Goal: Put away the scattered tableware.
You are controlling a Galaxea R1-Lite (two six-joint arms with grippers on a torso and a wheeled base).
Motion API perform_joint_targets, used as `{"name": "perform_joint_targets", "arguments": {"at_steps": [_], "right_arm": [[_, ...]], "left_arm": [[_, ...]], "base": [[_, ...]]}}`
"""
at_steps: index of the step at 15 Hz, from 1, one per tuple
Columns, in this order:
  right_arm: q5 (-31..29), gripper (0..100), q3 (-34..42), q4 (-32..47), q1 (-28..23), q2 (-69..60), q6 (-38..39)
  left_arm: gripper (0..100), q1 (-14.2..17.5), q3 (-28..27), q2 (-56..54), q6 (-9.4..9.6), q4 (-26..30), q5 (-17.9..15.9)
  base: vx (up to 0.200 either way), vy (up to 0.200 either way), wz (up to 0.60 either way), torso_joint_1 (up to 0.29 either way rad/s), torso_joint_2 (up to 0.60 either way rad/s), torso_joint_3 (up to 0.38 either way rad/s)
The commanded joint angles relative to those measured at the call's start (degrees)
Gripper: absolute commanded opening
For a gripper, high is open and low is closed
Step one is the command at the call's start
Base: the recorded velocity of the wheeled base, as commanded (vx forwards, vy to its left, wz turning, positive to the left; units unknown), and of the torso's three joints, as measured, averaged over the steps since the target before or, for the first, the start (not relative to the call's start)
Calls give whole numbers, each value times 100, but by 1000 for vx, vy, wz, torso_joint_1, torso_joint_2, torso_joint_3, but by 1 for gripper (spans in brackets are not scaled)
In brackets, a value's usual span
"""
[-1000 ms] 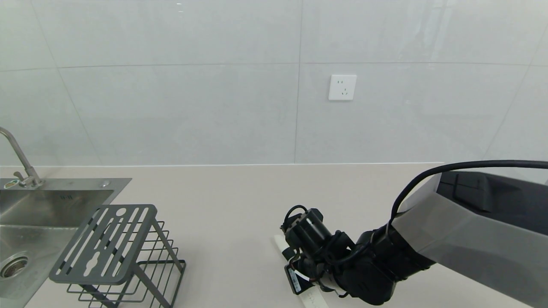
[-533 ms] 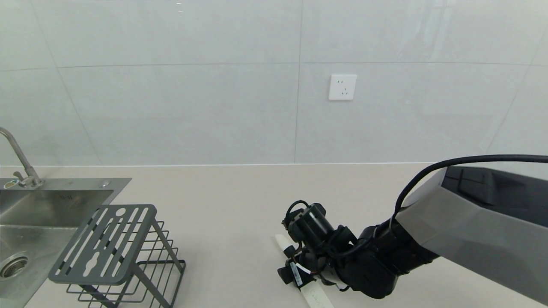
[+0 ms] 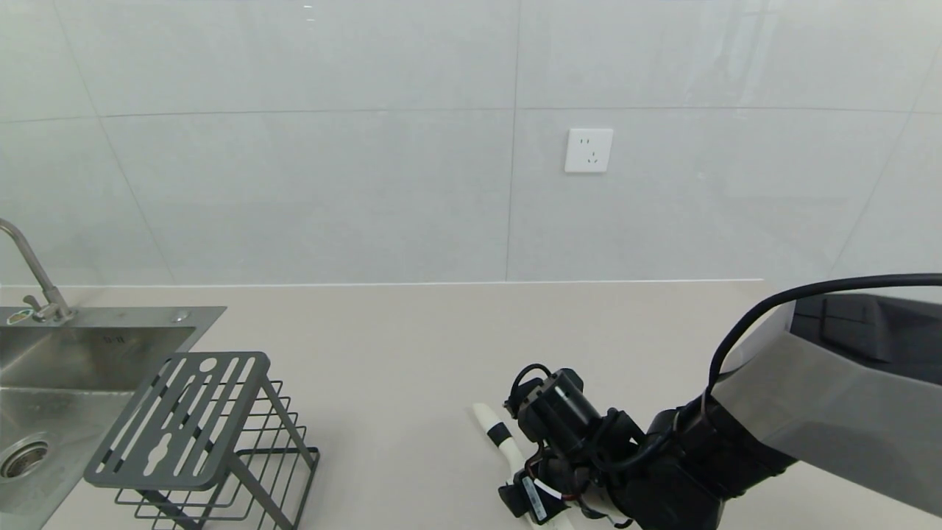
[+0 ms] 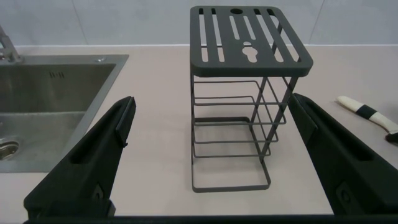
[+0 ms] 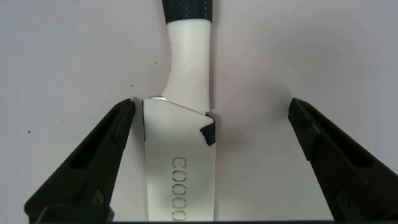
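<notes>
White knife [image 5: 180, 162] lies flat on the worktop [image 3: 383, 346], right tool [image 5: 211, 107] spread wide astride it (pickup step, nothing gripped yet); next it should lower, clench, and carry to the rack [image 4: 249, 37].

I'm looking into a kitchen: a steel sink [image 3: 66, 353] with a tap [image 3: 29, 272] is sitting left, tiled wall [image 3: 331, 184] running behind the counter [image 3: 405, 346].

On the counter [image 3: 397, 346], the sink [image 3: 88, 346] lies just left of the rack [image 3: 221, 412], the knife [image 3: 494, 432] lies well to the rack's right, and the wall socket [image 3: 589, 150] sits behind and right of the rack.
</notes>
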Motion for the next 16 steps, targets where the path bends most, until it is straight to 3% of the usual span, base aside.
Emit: {"name": "perform_joint_targets", "arguments": {"at_steps": [1,4,5,14,16], "right_arm": [[8,100,46,41,5,-13,-65],[219,100,37,-91,22,-4,-153],[219,0,19,-117,22,-4,-161],[210,0,90,-108,31,-4,-179],[210,0,28,-126,22,-303,-328]], "left_arm": [[100,0,0,7,2,-1,0],[100,9,0,7,2,-1,0],[100,0,0,7,2,-1,0],[100,0,0,7,-7,-1,0],[100,0,0,7,-95,-9,-9]], "base": [[0,0,0,0,0,0],[0,0,0,0,0,0],[0,0,0,0,0,0],[0,0,0,0,0,0],[0,0,0,0,0,0]]}}
